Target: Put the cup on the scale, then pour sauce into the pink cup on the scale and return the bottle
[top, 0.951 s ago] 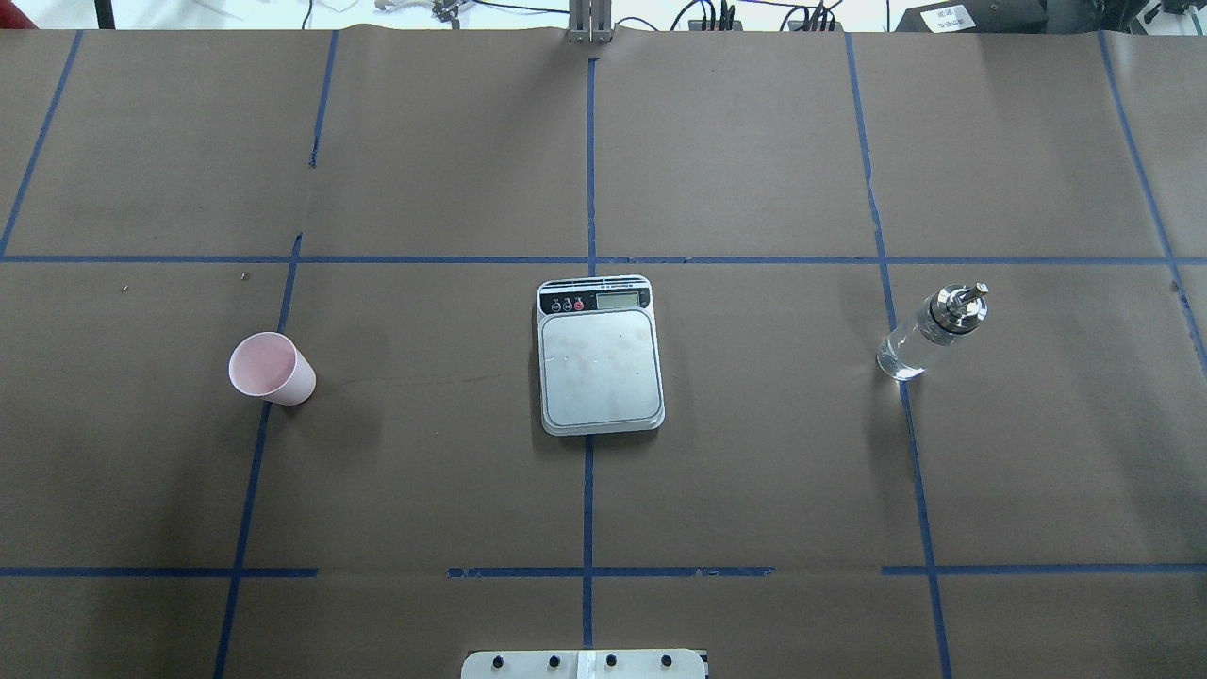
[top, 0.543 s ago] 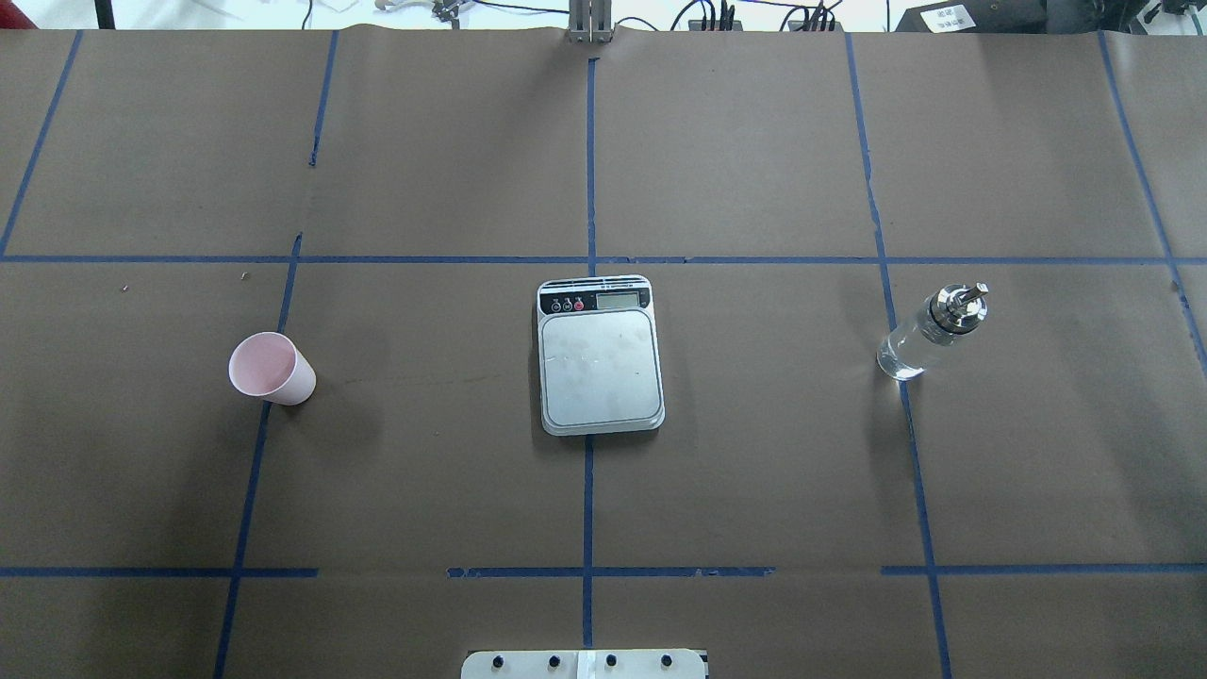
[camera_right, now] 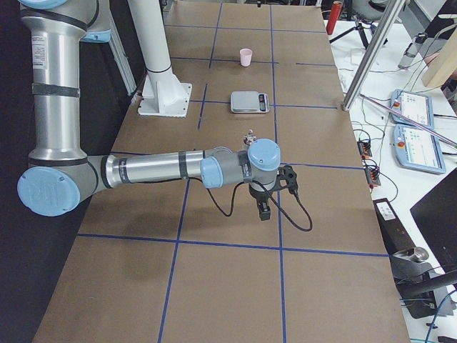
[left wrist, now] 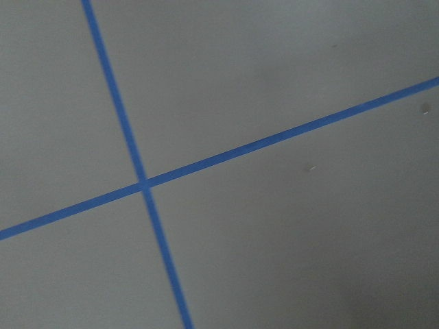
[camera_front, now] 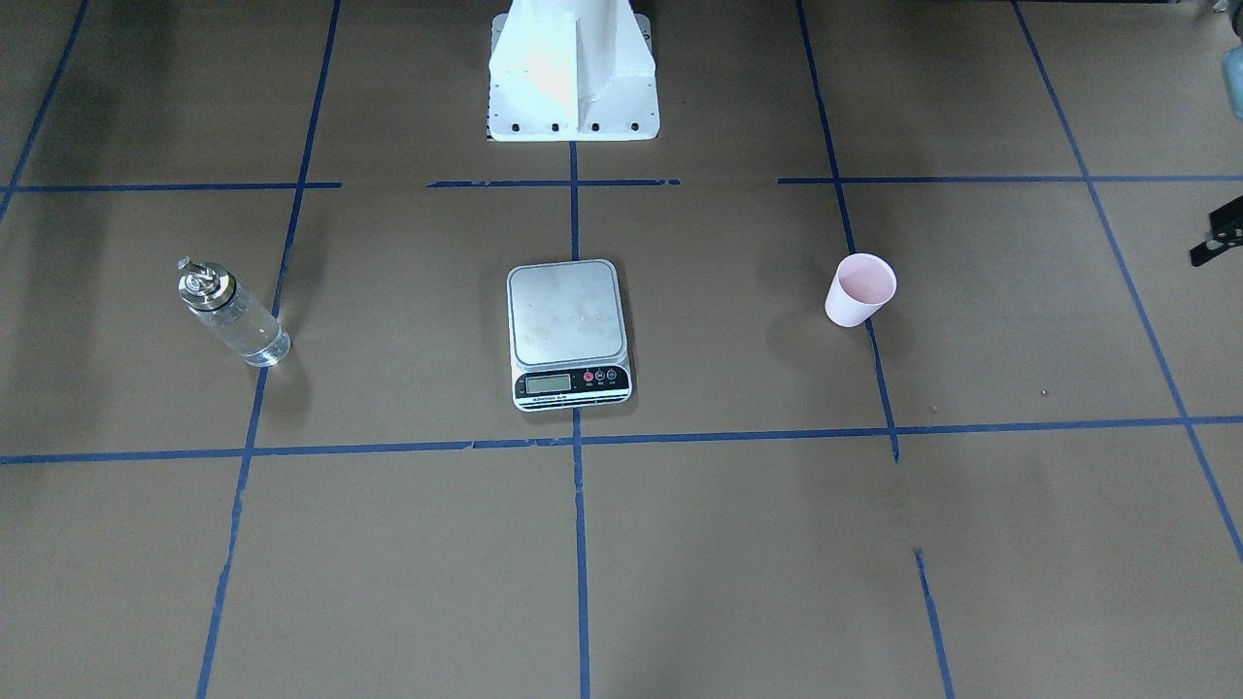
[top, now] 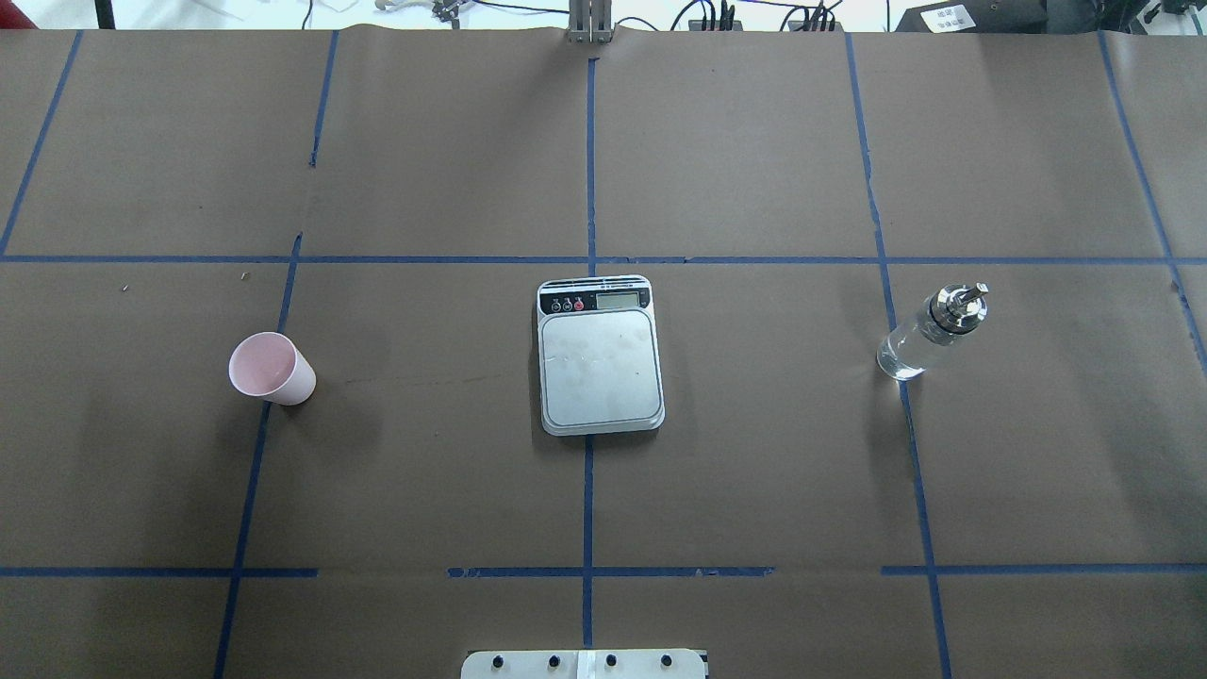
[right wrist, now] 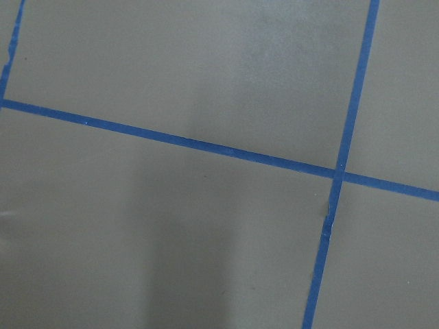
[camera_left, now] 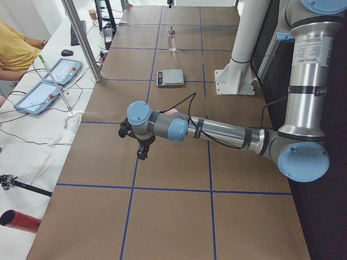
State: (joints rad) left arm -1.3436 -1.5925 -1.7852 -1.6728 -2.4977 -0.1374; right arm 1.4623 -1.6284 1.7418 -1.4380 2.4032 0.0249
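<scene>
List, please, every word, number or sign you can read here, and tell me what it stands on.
No text reads clearly.
scale: display and button labels too small to read.
white label on the black box beyond the table: blurred.
sticker on the left arm: too small to read.

Desk (top: 754,151): brown paper surface, gridded with blue tape lines (top: 588,500). Scale (top: 600,363) lies flat astride the centre line, display end away from the robot. Cup (top: 272,370) stands upright well to the scale's left. Bottle (top: 929,332) stands upright well to its right. White pedestal (camera_front: 573,73) stands behind the scale, robot-side.
</scene>
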